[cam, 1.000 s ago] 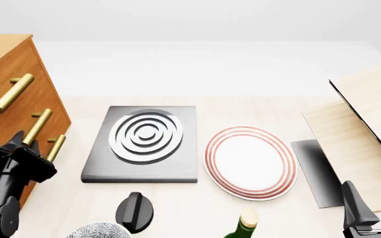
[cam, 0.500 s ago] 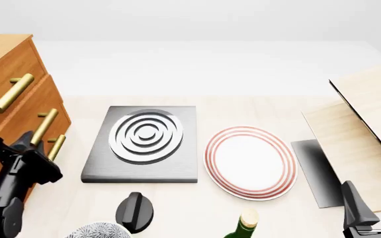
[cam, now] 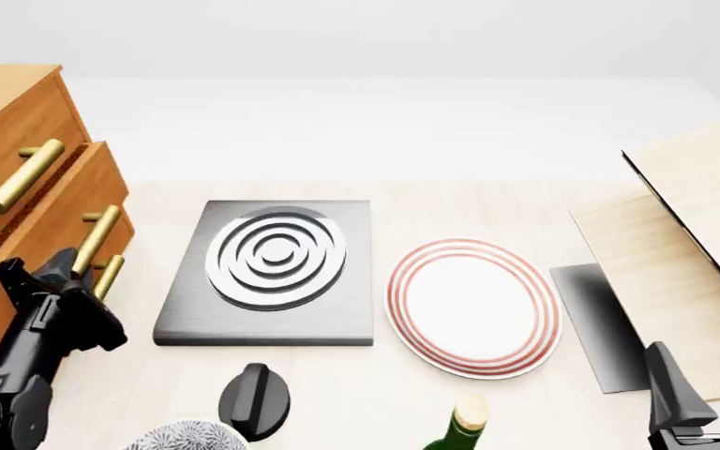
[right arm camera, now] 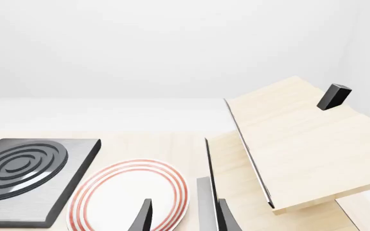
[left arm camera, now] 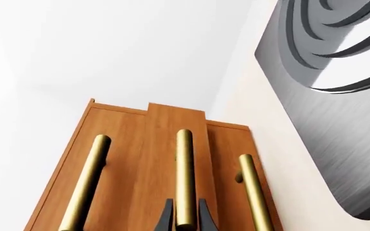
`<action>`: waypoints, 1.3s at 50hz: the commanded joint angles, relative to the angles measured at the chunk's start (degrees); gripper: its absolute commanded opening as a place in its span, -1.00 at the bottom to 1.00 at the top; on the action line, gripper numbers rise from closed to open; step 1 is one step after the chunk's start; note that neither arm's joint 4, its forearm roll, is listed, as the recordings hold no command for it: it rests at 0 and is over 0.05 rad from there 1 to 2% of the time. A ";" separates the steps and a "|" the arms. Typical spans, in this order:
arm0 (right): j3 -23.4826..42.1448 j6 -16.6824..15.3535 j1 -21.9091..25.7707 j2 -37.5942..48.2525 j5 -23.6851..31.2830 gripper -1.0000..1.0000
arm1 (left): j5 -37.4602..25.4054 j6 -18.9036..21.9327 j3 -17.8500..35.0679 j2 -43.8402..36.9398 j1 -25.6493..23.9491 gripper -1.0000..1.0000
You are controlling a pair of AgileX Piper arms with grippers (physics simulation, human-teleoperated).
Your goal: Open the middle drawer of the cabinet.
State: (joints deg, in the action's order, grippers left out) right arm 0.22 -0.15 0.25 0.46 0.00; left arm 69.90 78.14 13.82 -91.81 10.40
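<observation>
**Front view: middle drawer partly out, left fingers on its handle**

Front view shows a pale wood bench before a plain white backdrop. At far left stands the cabinet, orange-brown wood with three brass bar handles. The middle drawer juts forward of the fronts above and below it. The left gripper has its fingers clenched on that drawer's handle. The right gripper hangs released above the bench near a red-ringed plate.
</observation>
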 commanded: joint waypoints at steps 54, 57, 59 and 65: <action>-0.03 0.03 -0.04 -0.08 -0.01 1.00 | 0.00 8.41 -5.94 9.24 -7.00 -1.00; -0.03 0.06 -0.04 -0.08 -0.01 1.00 | 0.00 8.55 -5.73 9.19 -7.16 -1.00; -0.03 0.04 -0.04 -0.09 -0.01 1.00 | 0.00 8.59 -5.63 9.29 -7.20 -1.00; -0.03 0.05 -0.05 -0.07 -0.01 1.00 | 0.00 8.83 -5.59 9.37 -7.36 -1.00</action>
State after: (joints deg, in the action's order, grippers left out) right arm 0.22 -0.14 0.25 0.46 0.00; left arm 67.51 86.00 9.95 -85.99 3.72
